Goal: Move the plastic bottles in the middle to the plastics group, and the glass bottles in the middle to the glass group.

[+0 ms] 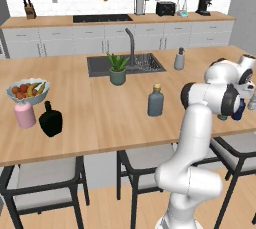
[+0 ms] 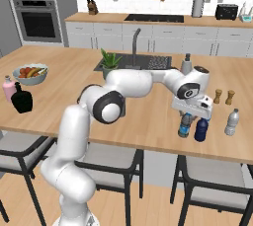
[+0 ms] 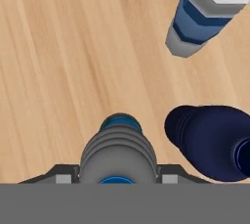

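Observation:
My gripper (image 2: pixel 187 120) is over the island's right end, shut on the small clear plastic bottle with a blue label (image 2: pixel 185 126). In the hand view that ribbed bottle (image 3: pixel 117 152) sits between the fingertips. The dark navy plastic bottle (image 2: pixel 201 130) (image 3: pixel 210 142) stands upright just right of it, close but apart. A clear water bottle of the plastics group (image 2: pixel 231 122) (image 3: pixel 205 12) stands further right. The grey-blue glass bottle with a tan cap (image 1: pixel 155 101) stands mid-counter. The pink bottle (image 1: pixel 24 114) and squat black bottle (image 1: pixel 50 119) of the glass group stand at the left.
Two brown shakers (image 2: pixel 223 96) stand behind the gripper. A fruit bowl (image 1: pixel 15 89) sits by the glass group. A potted plant (image 1: pixel 118 69), the sink (image 1: pixel 100 66) and a soap dispenser (image 1: pixel 179 59) lie at the counter's far side. Stools stand under the near edge.

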### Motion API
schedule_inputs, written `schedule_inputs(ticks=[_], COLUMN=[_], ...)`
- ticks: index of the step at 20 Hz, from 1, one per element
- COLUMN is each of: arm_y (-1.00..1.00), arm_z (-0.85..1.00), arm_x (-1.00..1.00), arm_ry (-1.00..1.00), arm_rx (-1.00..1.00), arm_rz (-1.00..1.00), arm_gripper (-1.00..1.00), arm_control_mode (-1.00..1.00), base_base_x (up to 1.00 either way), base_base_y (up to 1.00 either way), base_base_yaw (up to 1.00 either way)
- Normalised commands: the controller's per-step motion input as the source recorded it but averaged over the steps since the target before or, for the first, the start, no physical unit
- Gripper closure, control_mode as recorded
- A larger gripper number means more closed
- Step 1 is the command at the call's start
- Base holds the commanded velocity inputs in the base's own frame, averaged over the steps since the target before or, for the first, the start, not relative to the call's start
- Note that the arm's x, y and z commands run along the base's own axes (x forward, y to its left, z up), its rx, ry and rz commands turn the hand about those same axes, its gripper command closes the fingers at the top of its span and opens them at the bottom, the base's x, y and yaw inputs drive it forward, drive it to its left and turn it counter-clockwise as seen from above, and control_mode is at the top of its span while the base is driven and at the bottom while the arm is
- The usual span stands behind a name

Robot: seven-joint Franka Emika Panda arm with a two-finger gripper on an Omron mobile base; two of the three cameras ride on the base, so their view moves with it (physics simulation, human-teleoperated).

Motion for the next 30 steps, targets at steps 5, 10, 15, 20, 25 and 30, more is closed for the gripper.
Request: schedule_inputs(ticks=[5,10,15,20,25,30], arm_y=[0.04,0.03,0.00,0.00,0.01,0.15], arm_z=[0.00,0.00,0.00,0.00,0.00,0.32], arm_x=[0.00,0.00,0.00,0.00,0.00,-0.01], arm_ry=[-0.01,0.04,0.00,0.00,0.00,0.00], arm_rx=[-0.03,-0.09,0.00,0.00,0.00,0.00], arm_rz=[0.00,0.00,0.00,0.00,0.00,0.00], arm_gripper=[1.00,1.00,-1.00,-1.00,-1.00,-1.00], arm_control_mode=[-1.00,-1.00,-1.00,-1.00,-1.00,-1.00], base_base_x=[0.00,0.00,0.00,0.00,0.00,0.00], base_base_y=[0.00,0.00,0.00,0.00,0.00,0.00], base_base_yaw=[0.00,0.00,0.00,0.00,0.00,0.00])
